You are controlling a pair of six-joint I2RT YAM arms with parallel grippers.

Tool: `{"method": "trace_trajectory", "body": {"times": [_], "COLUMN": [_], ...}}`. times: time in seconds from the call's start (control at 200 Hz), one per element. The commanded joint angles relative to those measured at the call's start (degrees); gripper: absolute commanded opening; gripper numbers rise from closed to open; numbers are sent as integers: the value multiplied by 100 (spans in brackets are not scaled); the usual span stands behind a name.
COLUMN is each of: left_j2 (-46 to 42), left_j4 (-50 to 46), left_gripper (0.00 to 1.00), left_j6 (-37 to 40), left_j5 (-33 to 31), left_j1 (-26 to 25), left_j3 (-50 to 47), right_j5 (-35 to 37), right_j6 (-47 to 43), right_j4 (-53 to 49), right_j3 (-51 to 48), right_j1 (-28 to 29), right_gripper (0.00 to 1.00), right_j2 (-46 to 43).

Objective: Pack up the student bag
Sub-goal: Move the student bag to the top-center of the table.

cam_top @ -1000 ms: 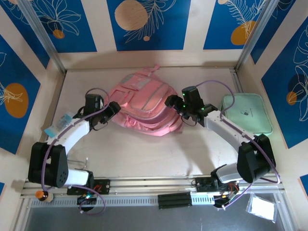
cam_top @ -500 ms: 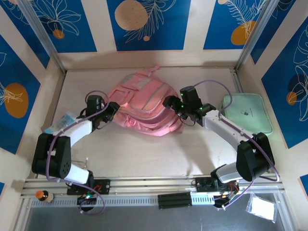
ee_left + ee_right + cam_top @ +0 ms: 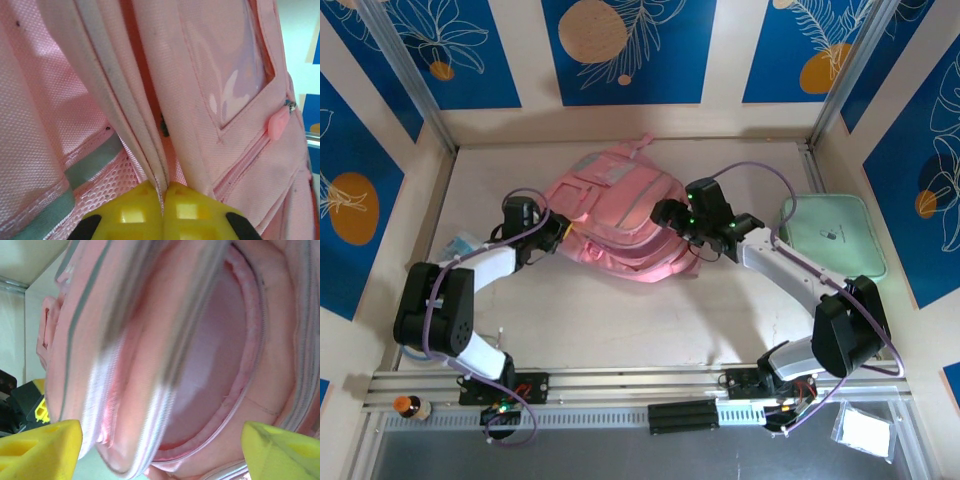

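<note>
The student bag [image 3: 615, 205] is a soft pink backpack lying at the middle back of the table. My left gripper [image 3: 558, 232] is at its left side, and in the left wrist view the yellow fingers [image 3: 135, 212] are shut on a pale trimmed edge of the bag [image 3: 215, 75] by the mesh pocket. My right gripper [image 3: 665, 214] is over the bag's right side. In the right wrist view its fingertips [image 3: 45, 442] stand wide apart, open, with the bag's parted zip flaps and pink lining [image 3: 210, 365] between them.
A flat mint-green case [image 3: 832, 235] lies at the right, behind the right arm. A light-blue packet [image 3: 458, 244] lies at the left, partly under the left arm. A small bottle [image 3: 410, 406] and a white packet [image 3: 865, 432] sit below the table's front rail.
My left gripper has closed on the bag's left edge, its arm drawn in closer to the bag. My right gripper has shifted a little left over the bag and stays open.
</note>
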Motion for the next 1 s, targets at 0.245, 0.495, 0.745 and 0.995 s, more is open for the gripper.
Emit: {"method": "trace_trajectory", "body": {"times": [0.245,0.495,0.745,0.995], "left_j2": [-19,342,553,491], "left_j4": [301,690,795,761], "left_gripper": [0,0,0,0], "left_j6": [-189,-622,-698,-644], "left_j5": [-367,-867,-871,-907], "left_j1": [-896,-1693,-1929,-1938], "left_j3": [548,894,1052,1006], "right_j5": [606,493,934,1448], "right_j6": [-836,-746,-369,-234], "right_j4": [-338,-369,-860,-855], "right_j3": [734,1019,1417,1368], "right_j1": [863,1263,1409,1352], "right_gripper": [81,70,51,42], "right_j2": [85,840,1521,1697]}}
